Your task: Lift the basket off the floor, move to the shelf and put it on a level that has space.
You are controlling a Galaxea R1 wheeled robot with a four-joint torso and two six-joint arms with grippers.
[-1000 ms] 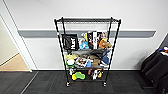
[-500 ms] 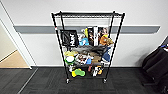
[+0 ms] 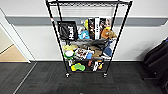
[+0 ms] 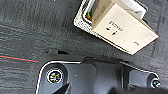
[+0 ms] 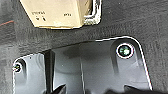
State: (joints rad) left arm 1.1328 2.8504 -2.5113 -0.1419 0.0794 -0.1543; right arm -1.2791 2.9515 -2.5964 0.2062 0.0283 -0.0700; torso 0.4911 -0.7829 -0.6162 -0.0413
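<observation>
Cream woven basket (image 4: 81,21) sits on the dark carpet floor (image 4: 30,30), cardboard box (image 4: 122,27) resting in it; right wrist view shows a corner of it (image 5: 93,15) too. Nothing lifted yet, by the look of it. Finger state on either arm: can't tell. Black wire shelf (image 3: 87,37) stands ahead against the wall; top level (image 3: 87,3) looks free, lower tiers packed. Lift, carry and placement all remain.

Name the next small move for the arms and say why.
Probably lower both arms toward the basket: it sits on the floor with a cardboard box in it, not yet lifted, while the shelf ahead has a bare top level.
</observation>
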